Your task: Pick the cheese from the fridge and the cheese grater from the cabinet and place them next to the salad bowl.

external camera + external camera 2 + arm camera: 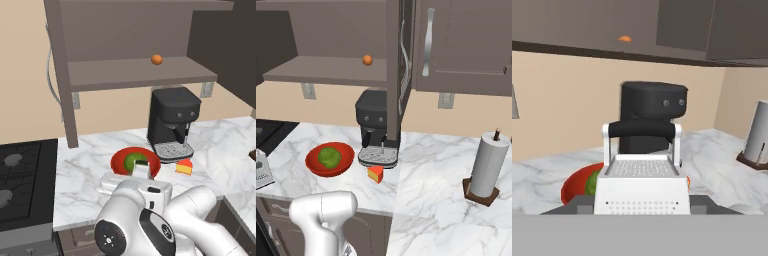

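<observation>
Cheese grater (pixel 643 186): sitting right in front of the hand camera, upright, its dark handle (pixel 642 129) on top and its perforated faces turned toward the lens. In the left base view its pale top (pixel 141 170) is showing just above the arm's wrist, in front of the salad bowl.
Gripper: its fingertips are showing on both sides of the grater's base in the hand view, so I can tell it is clamping the grater.
Salad bowl (pixel 120 159): resting on the white marble counter (pixel 85 170), holding 1 green leafy ball (pixel 330 156). In the hand view its red rim (pixel 574 185) is peeking out at the grater's left.
Cheese (pixel 184 167): lying on the counter just beside the bowl, in front of the coffee machine's drip tray; also showing in the right base view (pixel 375 174).
Coffee machine (pixel 171 122): standing black and upright behind the bowl and cheese, under the cabinet.
Cabinet (pixel 135 75): hanging above the counter, with 1 small orange ball (pixel 157 59) sitting on its shelf.
Paper towel roll (pixel 487 167): standing on its dark base, well apart from the bowl.
Stove (pixel 25 185): lying next to the counter.
</observation>
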